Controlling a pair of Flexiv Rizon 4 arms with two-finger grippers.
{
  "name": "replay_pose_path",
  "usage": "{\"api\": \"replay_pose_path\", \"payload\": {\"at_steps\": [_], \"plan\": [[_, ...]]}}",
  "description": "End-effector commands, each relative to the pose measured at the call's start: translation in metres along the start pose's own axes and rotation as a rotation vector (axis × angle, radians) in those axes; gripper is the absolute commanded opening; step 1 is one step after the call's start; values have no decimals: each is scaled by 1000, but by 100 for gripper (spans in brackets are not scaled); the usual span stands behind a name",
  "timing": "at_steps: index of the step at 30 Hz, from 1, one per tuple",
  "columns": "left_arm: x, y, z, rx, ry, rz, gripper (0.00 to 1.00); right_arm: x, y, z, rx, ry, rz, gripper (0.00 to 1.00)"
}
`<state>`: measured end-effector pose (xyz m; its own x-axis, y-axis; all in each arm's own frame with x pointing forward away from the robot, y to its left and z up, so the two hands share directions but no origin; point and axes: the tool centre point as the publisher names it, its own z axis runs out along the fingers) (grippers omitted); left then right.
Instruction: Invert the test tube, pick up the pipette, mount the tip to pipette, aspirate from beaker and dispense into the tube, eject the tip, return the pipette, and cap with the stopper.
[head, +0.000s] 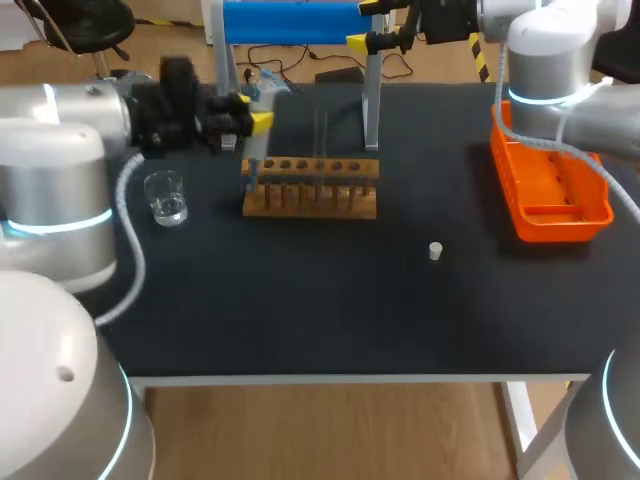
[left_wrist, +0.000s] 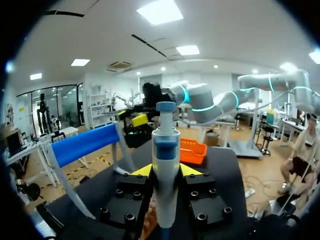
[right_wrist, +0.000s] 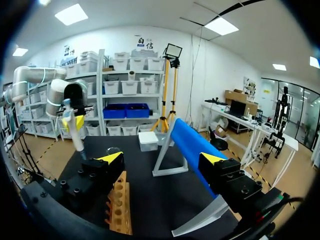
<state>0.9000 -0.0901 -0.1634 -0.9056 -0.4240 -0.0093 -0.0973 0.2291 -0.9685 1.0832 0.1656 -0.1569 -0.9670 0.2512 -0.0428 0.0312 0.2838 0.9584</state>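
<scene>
Held the pipette (left_wrist: 165, 145) clamped between the fingers of the left pincer (left_wrist: 166, 172), long axis near upright, plunger knob above the pincer and nozzle pointing down below it toward the end of the wooden rack (head: 310, 190). Seemed best to lower straight along that axis, untilted, nozzle centred over the hole. Found the right pincer (right_wrist: 162, 159) spread wide, empty.

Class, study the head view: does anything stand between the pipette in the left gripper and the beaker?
Nothing visible does. The left gripper holds the pipette over the rack's left end; the beaker stands left of the rack, only bare table between.
</scene>
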Motion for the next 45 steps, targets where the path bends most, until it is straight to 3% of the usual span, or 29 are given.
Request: {"api": "replay_pose_path", "payload": {"at_steps": [1,15,26,45], "plan": [[-27,-4,-23,-51,20,-24,0,-1,1,-1,4,5,1,100],[-110,6,-23,-103,-237,-154,0,-1,1,-1,4,5,1,100],[-158,-7,-11,-134,-379,-201,0,-1,1,-1,4,5,1,100],[-211,-25,42,-173,-462,-266,0,-1,1,-1,4,5,1,100]]}}
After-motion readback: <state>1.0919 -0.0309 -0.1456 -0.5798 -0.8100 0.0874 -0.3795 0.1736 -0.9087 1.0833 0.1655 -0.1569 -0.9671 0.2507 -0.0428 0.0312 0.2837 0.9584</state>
